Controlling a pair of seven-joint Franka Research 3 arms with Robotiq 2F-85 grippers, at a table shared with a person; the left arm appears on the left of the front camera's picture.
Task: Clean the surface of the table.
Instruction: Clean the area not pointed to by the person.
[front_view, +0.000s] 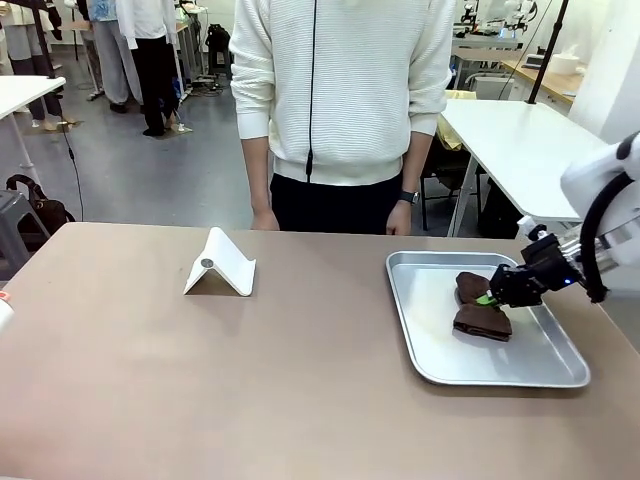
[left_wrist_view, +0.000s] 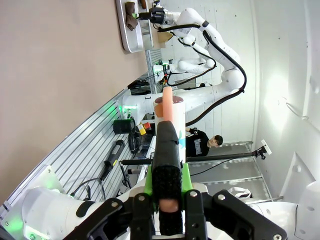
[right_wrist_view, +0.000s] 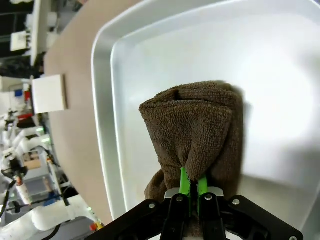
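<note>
Brown cloth (right_wrist_view: 200, 125): pinched in closed right fingers (right_wrist_view: 184, 182), bunched ahead of them over steel tray (right_wrist_view: 105, 100). Counter (front_view: 200, 380), off to the fingers' side, is judged best wiped with cloth pressed flat. Left fingers (left_wrist_view: 186, 172): closed on pinkish rod (left_wrist_view: 167, 102).

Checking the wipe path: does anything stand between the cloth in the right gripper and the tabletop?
Only the metal tray, with its raised rim, separates the brown cloth, pinched in the right gripper, from the table. A white folded stand sits farther left.
</note>
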